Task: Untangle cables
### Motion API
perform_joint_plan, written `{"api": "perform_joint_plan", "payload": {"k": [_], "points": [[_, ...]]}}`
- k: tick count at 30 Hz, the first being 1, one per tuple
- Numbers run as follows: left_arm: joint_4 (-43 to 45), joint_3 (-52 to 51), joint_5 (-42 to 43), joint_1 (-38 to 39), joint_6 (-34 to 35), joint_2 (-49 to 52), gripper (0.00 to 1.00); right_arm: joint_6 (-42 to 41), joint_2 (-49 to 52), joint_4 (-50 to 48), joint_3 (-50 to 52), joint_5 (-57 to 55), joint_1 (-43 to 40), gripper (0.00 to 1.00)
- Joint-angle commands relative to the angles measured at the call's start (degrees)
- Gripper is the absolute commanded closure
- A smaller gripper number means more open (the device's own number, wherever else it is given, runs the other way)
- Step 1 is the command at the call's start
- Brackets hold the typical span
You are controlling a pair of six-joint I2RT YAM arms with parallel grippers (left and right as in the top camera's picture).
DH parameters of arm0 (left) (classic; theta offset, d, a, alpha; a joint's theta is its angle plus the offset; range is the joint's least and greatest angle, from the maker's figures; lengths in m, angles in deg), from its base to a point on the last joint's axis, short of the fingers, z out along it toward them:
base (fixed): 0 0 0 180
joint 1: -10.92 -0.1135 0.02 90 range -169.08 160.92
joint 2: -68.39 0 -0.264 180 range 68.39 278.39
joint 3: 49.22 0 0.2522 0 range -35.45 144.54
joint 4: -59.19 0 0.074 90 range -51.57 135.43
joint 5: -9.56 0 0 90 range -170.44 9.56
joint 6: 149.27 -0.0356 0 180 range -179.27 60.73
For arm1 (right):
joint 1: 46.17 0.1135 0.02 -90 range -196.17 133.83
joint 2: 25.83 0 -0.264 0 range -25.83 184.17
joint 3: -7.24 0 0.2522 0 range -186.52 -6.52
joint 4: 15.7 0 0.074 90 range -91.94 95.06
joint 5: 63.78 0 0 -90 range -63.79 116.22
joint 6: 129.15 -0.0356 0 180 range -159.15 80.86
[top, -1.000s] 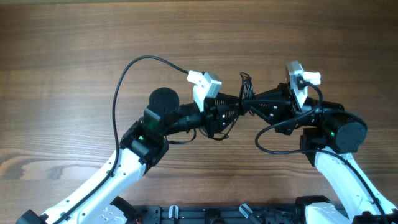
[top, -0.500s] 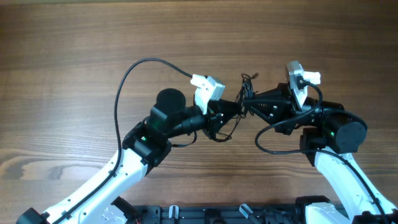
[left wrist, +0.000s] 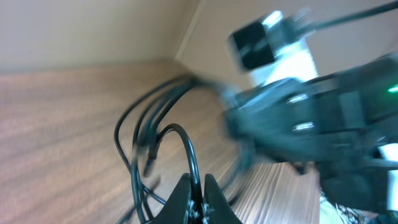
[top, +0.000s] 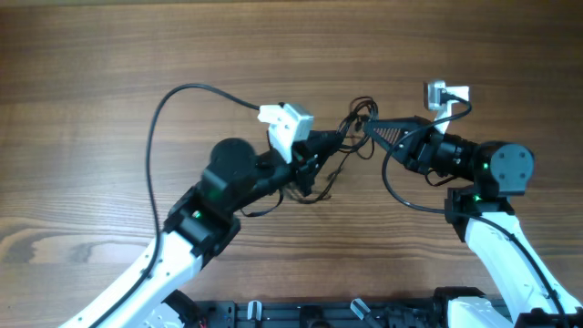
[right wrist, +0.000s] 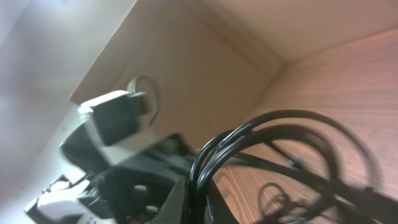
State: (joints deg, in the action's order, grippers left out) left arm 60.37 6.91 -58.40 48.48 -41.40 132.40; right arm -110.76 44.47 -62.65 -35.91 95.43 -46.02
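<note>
Surface: brown wood-grain table (top: 100, 82), seen from overhead. In the wrist views a pale wall (right wrist: 205, 68) meets it at the far edge.

Item 1. Cables (top: 357, 117): thin black strands in one small bunch near the middle of the table, between the tips of the two arms. Small loops stand out on the far side of the bunch, and a few strands trail down under the left arm's wrist. In the left wrist view the cables (left wrist: 146, 134) curl above the wood in several loops (too blurred to make out plug ends). In the right wrist view the cables (right wrist: 292, 127) arch out as a bundle of near-parallel loops.

Item 2. Left gripper (top: 342, 141): reaches in from the left. Up close, the left gripper (left wrist: 198, 194) has its fingers pressed together, pinching one strand that arches up from between the tips.

Item 3. Right gripper (top: 369, 129): reaches in from the right, its tip near the left one. Up close, the right gripper (right wrist: 196, 193) is clamped on the bunch, with several strands emerging between its fingers.

Item 4. Thick cord (top: 162, 137): sweeps in a wide arc to the left arm's white wrist unit (top: 287, 123).
</note>
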Motion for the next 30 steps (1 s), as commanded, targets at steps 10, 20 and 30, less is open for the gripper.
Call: {"api": "perform_joint_plan", "payload": {"k": [10, 20, 30], "points": [[-4.5, 0.0, -8.1, 0.0, -1.2, -12.0, 0.96, 2.0, 0.7, 7.6, -0.6, -4.7, -0.8, 0.96], [-9.6, 0.0, -7.6, 0.0, -1.2, -14.1, 0.96, -1.0, 0.7, 18.8, -0.6, -10.8, -0.8, 0.96], [-22.4, 0.0, 21.1, 0.0, -19.6, -14.1, 0.96, -3.6, 0.7, 22.7, -0.6, -13.6, -0.8, 0.96]]}}
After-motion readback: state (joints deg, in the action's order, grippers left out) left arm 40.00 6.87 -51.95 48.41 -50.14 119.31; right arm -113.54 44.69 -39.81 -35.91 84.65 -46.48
